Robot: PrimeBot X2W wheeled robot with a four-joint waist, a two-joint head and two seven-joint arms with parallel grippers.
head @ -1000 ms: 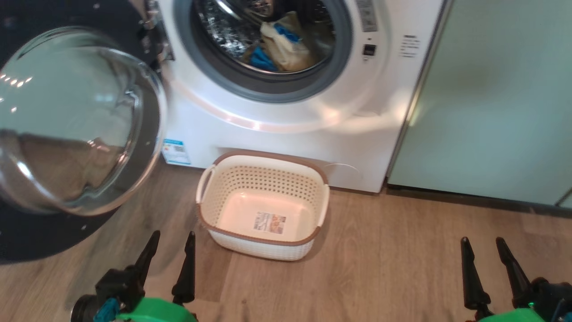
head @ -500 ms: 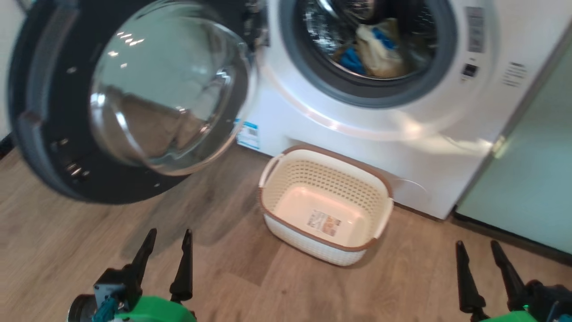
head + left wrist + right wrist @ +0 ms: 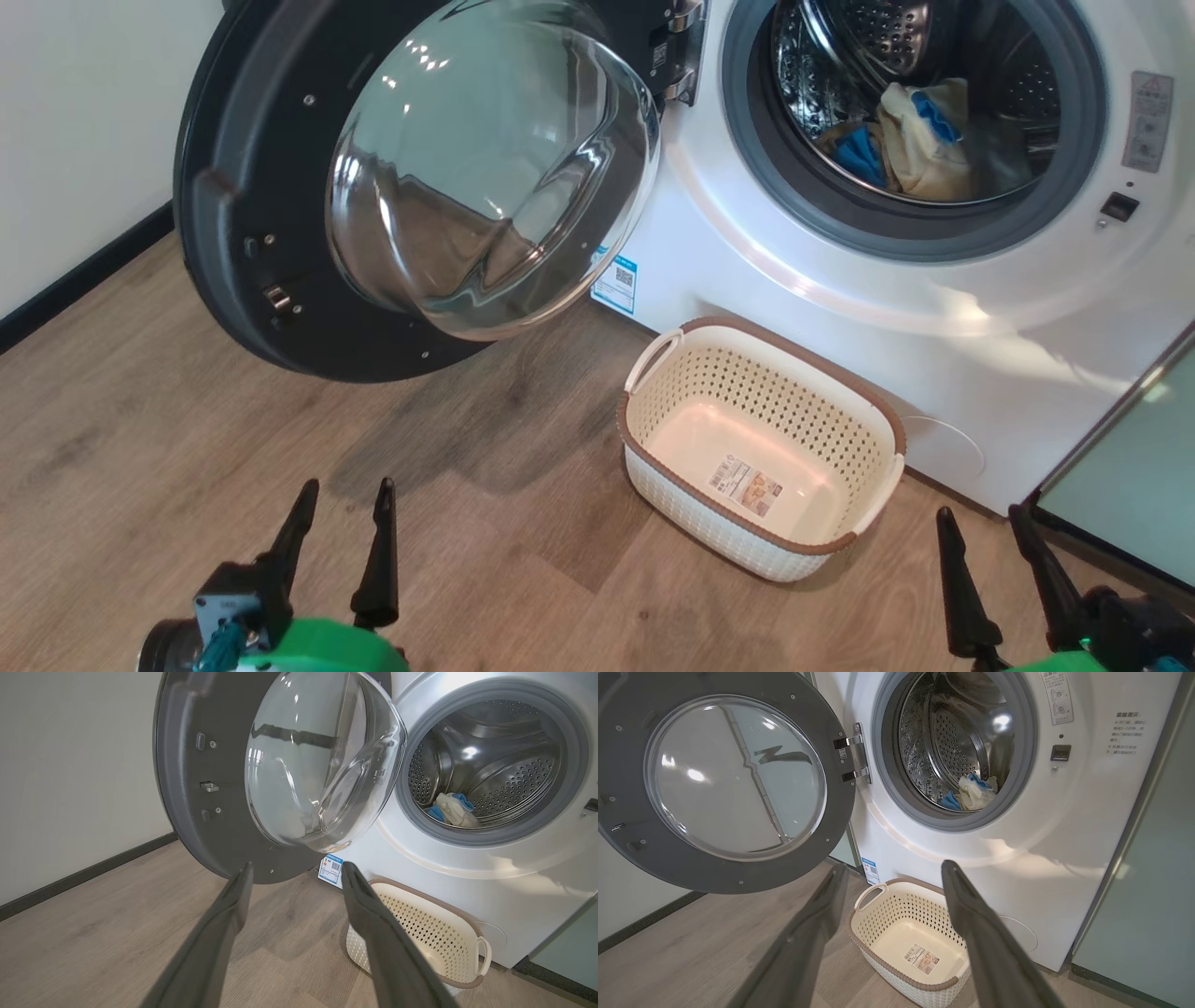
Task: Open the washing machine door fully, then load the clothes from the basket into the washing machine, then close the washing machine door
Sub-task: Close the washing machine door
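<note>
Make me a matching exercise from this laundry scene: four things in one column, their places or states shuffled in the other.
1. washing machine door
2. clothes
3. basket
4. left gripper

A. empty, standing on the floor
B. swung wide open
C. fingers apart, holding nothing
D. lying inside the drum

Pairs: 1-B, 2-D, 3-A, 4-C

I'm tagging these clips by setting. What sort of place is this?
Probably a home laundry corner: a white front-loading washing machine with its door swung open and clothes inside, a cream basket on the wood-look floor, and pale green cabinet panels beside it.
</note>
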